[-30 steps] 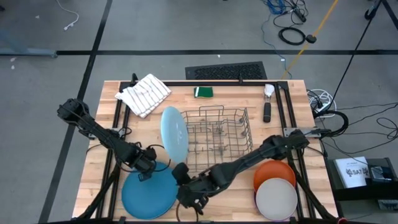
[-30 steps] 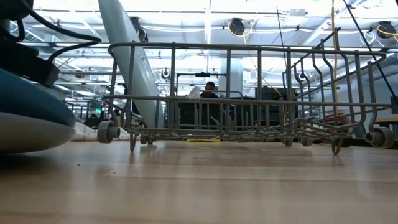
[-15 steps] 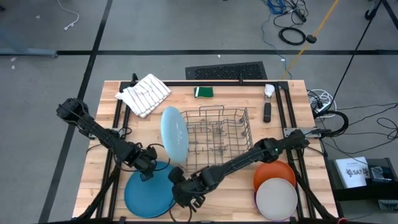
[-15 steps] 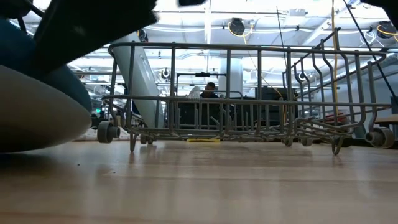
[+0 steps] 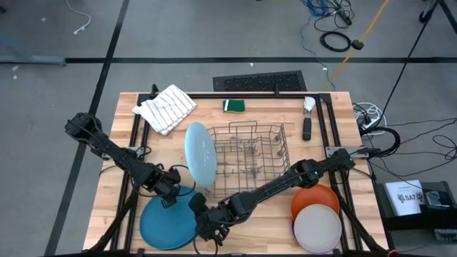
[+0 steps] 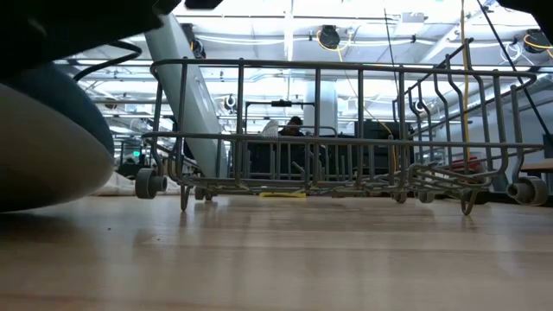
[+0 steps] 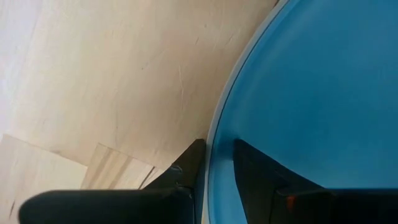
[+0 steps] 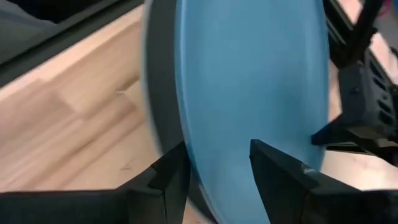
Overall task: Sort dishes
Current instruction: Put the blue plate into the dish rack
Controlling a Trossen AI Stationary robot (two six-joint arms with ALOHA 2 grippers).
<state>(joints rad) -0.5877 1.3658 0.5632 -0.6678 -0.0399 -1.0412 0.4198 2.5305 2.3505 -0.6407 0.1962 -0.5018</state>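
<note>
A darker blue plate (image 5: 166, 223) lies at the table's near left, with a grey plate's rim (image 8: 160, 93) showing under it. My left gripper (image 5: 170, 198) (image 7: 216, 144) is shut on its far rim. My right gripper (image 5: 203, 223) (image 8: 217, 144) reaches in from the right and is part open around its right rim. A light blue plate (image 5: 200, 153) stands on edge in the wire rack (image 5: 253, 160). At the near right an off-white plate (image 5: 318, 227) partly covers an orange plate (image 5: 314, 196). My left gripper pinches the blue plate's far rim (image 7: 212, 163) between its two fingers, one outside the rim and one on the plate's upper face. The fingers point straight down. The plate's far rim sits in the jaws. My right gripper has the plate's right rim (image 8: 199, 149) between its fingers, one fingertip (image 8: 264, 152) over the blue face and the other by the grey edge beneath. It comes slanting down from the table's right. I cannot tell whether it is around one plate or both.
A white striped cloth (image 5: 164, 107) and a green sponge (image 5: 233, 106) lie at the far edge, and a brush (image 5: 307, 118) at the far right. The rack fills the table's middle. Bare wood shows between the rack and the near edge.
My right gripper has come down and toward the table's left, onto the blue plate's right rim. In the low view the plate now stands higher and reaches farther right than before.
</note>
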